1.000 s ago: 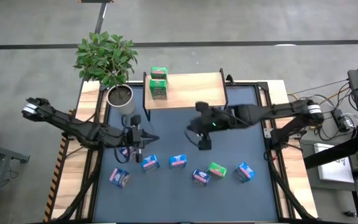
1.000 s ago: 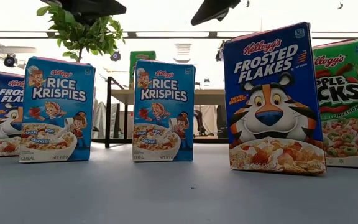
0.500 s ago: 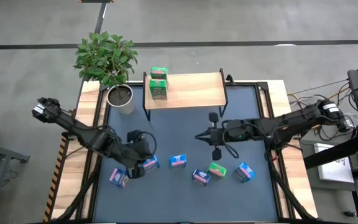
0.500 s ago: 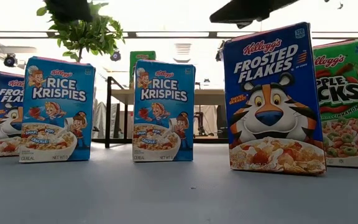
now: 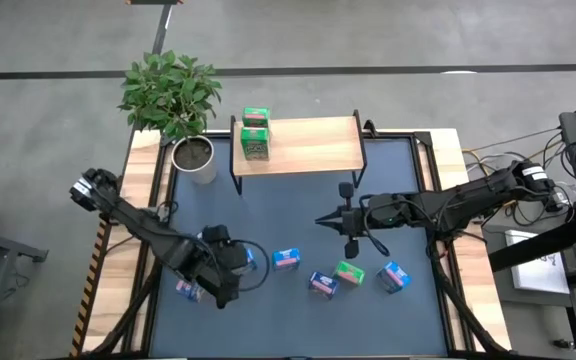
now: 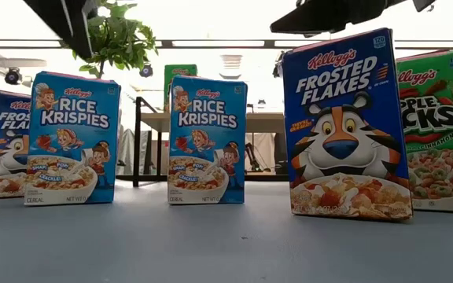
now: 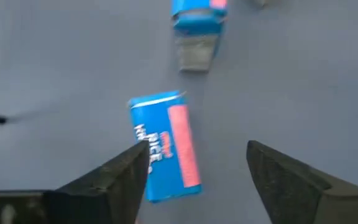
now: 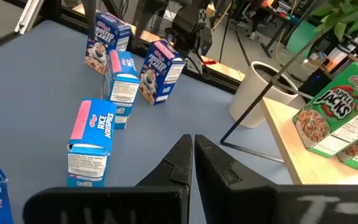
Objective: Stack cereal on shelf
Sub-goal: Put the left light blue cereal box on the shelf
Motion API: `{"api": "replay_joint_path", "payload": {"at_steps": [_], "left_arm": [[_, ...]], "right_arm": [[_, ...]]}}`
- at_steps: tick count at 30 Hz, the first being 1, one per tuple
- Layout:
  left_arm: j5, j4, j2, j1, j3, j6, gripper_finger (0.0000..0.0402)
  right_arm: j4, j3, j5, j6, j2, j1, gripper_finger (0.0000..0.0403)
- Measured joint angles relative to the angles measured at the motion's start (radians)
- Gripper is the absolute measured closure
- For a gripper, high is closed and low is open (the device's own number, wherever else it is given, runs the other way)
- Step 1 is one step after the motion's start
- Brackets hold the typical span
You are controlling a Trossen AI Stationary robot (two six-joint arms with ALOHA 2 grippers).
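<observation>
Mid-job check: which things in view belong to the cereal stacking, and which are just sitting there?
Part of the job:
- shelf
- green boxes already on it
- loose boxes on the tabletop
- left gripper, open over a blue box
- right gripper, shut, mid-table

Just lying about:
- potted plant beside the shelf

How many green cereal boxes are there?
3: two green boxes on the shelf's left end, one green box on the tabletop among the blue ones. More may be hidden.

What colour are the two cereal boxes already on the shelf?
Green, both boxes on the shelf; the right wrist view shows them best.
</observation>
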Motion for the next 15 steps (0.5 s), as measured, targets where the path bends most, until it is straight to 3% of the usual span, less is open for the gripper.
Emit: {"api": "replay_joint_path", "payload": {"at_steps": [5, 15], "left_arm": [[-0.015, -0.064, 0.038, 0.0, 0.016, -0.043, 0.0117], [-0.036, -0.009, 0.039, 0.0, -0.066, -0.083, 0.0129]], "right_arm": [[0.0, 0.0, 0.0, -0.007, -0.004, 0.0, 0.0394], [0.0, -0.001, 0.0, -0.013, -0.004, 0.0, 0.0394]]}}
